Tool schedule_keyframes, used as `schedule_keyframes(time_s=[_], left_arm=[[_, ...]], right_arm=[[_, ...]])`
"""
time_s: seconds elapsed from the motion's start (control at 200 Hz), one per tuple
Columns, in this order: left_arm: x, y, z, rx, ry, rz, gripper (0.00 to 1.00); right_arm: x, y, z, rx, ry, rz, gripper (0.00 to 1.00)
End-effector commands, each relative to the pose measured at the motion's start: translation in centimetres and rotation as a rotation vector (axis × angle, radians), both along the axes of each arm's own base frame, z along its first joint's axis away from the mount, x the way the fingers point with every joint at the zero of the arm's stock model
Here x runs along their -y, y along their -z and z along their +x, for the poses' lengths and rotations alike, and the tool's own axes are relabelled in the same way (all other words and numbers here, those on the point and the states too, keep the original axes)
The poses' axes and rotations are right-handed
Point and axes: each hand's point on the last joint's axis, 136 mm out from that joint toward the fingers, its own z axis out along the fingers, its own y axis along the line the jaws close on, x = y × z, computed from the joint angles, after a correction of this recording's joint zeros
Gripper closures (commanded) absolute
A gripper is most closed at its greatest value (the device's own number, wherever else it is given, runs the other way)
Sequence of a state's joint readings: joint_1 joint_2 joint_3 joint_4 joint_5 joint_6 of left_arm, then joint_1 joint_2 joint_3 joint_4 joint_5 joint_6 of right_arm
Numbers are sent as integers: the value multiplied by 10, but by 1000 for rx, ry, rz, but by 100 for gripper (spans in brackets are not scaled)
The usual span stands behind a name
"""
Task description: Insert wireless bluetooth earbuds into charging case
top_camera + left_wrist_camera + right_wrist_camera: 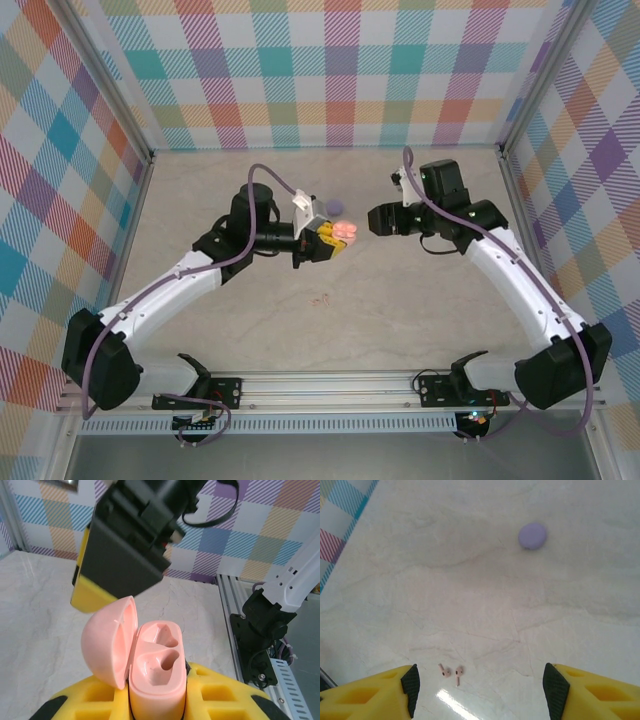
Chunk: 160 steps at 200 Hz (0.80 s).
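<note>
top external view: the left end effector is clamped on an open pink charging case, held over the middle of the bench. the right end effector hangs just beside the case, facing it. a closed lilac case lies on the bench just beyond them. two pink earbuds lie nearer the arm bases.

left wrist view: the pink charging case stands upright between the yellow fingers. its lid is swung open to the left and its two wells face up toward the camera. the right end effector's black and yellow body hangs close above it.

right wrist view: the right end effector's fingers stand wide apart over the bench. the pink earbuds lie flat, side by side but not touching, near the left fingertip. the right one's stem points toward the bottom of the view, and the left one's slants up and to the left. the lilac case sits well beyond them.
</note>
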<state>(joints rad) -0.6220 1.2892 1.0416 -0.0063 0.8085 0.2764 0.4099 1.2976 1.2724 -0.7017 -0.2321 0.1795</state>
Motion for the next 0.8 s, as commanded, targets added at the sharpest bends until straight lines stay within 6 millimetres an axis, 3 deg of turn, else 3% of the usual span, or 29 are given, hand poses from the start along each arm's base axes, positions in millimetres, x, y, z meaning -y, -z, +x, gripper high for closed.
schedule_keyframes(time_s=[0.0, 0.17, 0.43, 0.795], left_arm=[[-10, -13, -2, 14, -34, -34, 95], [-21, -15, -10, 10, -67, -60, 95], [-33, -23, -31, 15, -48, -77, 94], [-44, -31, -45, 17, -61, -96, 93]], right_arm=[[-6, 38, -13, -158, -12, 8, 33], [-22, 75, -24, -287, -19, 67, 35], [-44, 129, -41, -450, -40, 16, 40], [-90, 172, -55, -543, -100, -50, 51]])
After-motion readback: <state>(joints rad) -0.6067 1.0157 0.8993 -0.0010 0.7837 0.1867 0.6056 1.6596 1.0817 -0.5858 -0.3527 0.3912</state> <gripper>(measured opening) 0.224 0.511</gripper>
